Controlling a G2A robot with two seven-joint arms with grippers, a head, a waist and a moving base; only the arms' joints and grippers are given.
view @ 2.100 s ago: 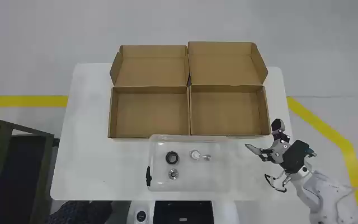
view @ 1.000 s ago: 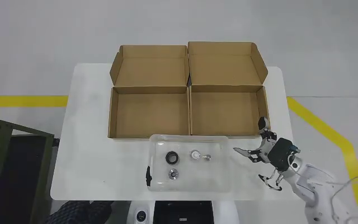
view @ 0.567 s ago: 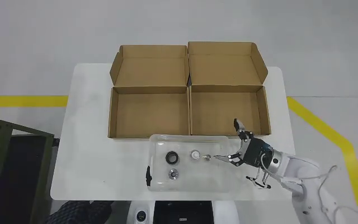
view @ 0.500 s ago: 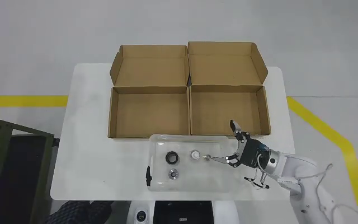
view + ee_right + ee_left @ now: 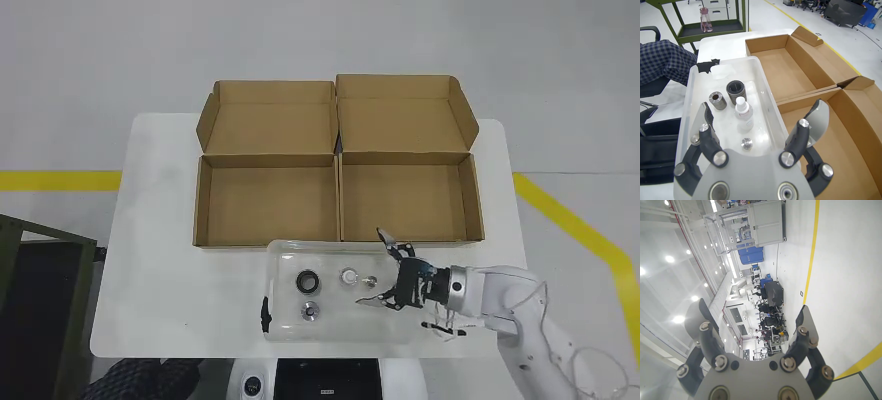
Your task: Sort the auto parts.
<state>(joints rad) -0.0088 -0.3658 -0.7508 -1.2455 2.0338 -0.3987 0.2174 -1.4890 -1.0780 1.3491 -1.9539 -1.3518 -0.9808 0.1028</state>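
**Stage.** Opening pick, by judgement: all four items sit in the clear plastic tray [image 5: 300,243], at the near edge of the table [image 5: 160,250]. The left cardboard box [image 5: 265,205] and right cardboard box [image 5: 405,200] stand side by side just behind it, lids folded back.

**Right gripper** [image 5: 370,266]. Hovers over the tray's right end, jaws spread wide and holding nothing. The small round metal part and the spray bottle lie between and ahead of its fingers.

**Left gripper** [image 5: 753,317]. Away from the table and aimed into the room; jaws apart, nothing between them.

**Contents of tray.**
- Linear bearing [image 5: 735,91]: dark cylinder standing on end, axis vertical, bore facing up.
- Slotted steel bushing [image 5: 717,100]: just beside the bearing, also on end, centre hole up.
- White spray bottle [image 5: 744,113]: appears upright, long axis vertical, cap on top; close to the bearing.
- Small round metal part [image 5: 746,143]: nearest the right gripper, round face up; whether it has a stem cannot be told.

**Next move, as judged.** Lower the right gripper over one item, most likely the metal part or the bottle. Keep the fingers clear of its neighbours and the tray wall, then close across its width. The bottle would be taken across its round body; the low metal part needs a deep, centred reach.
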